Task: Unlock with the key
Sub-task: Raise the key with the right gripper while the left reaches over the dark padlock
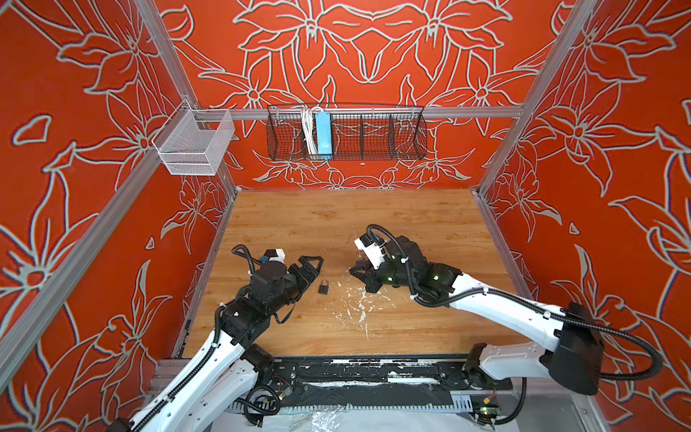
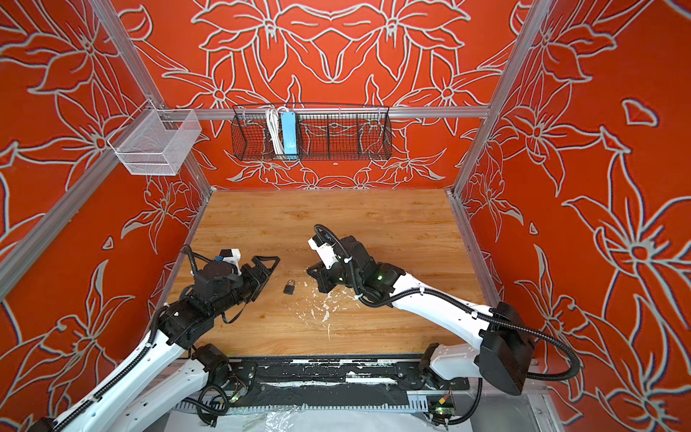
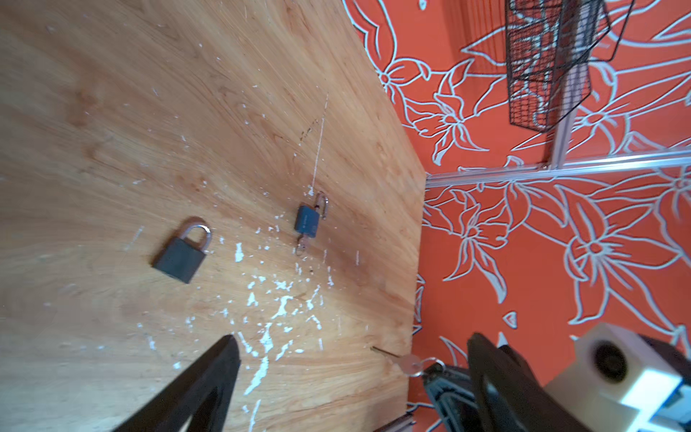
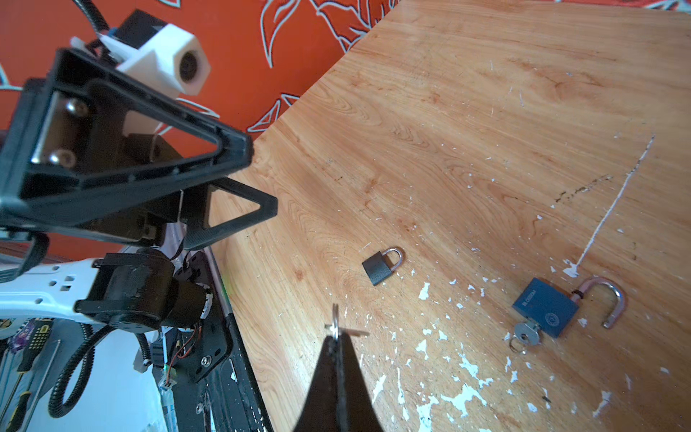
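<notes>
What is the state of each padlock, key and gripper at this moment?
black padlock: shackle closed, no key in it, lying flat
blue padlock: shackle open, second key in its keyhole
left gripper: open, empty
right gripper: shut on held key
held key: not in any lock

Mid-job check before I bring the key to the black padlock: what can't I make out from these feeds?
- Blue padlock: absent from both top views, apparently behind the right arm; only the wrist views show it.
- Black padlock keyhole: no view shows it.
- Key in the right gripper: edge-on in the right wrist view, teeth unreadable; not discernible in the top views.
</notes>
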Motion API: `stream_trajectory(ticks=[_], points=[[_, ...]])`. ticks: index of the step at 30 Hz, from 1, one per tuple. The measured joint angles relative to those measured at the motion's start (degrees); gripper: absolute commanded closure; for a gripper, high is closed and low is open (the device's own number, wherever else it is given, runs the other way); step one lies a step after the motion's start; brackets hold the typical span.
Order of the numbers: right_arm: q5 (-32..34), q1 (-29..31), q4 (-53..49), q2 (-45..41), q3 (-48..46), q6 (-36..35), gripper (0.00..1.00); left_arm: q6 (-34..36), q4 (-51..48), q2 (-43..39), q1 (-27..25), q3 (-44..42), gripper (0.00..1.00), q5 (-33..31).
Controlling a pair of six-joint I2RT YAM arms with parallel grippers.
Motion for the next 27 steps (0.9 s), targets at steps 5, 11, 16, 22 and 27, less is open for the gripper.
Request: stream_trajectory(ticks=[5,11,16,22,27], points=[[-2.4,0.0,5.1,1.4,0.0,-0.2,1.00,-8.2,7.4,1.5,-0.1,-3.0,0.03,1.8],[-3.7,1.1,7.3,5.7,1.9,-0.8,1.00,-15.4,12.2,4.5,-1.2,-3.3,0.03,2.8],[-4.5,1.9,8.9,8.2,4.7,-1.2,1.00,-19.8,16.0,5.7,-2.7,-3.4,0.03,2.8],[-5.2,2.5,10.8,10.4,7.4,-1.9,1.00,-23.3,19.5,7.3,-2.8,-3.6,0.03,3.3],[-5.3,2.9,11.1,11.1,7.8,-2.4,1.00,-25.0,21.2,9.1,-3.4,-3.6,0.02,3.9]])
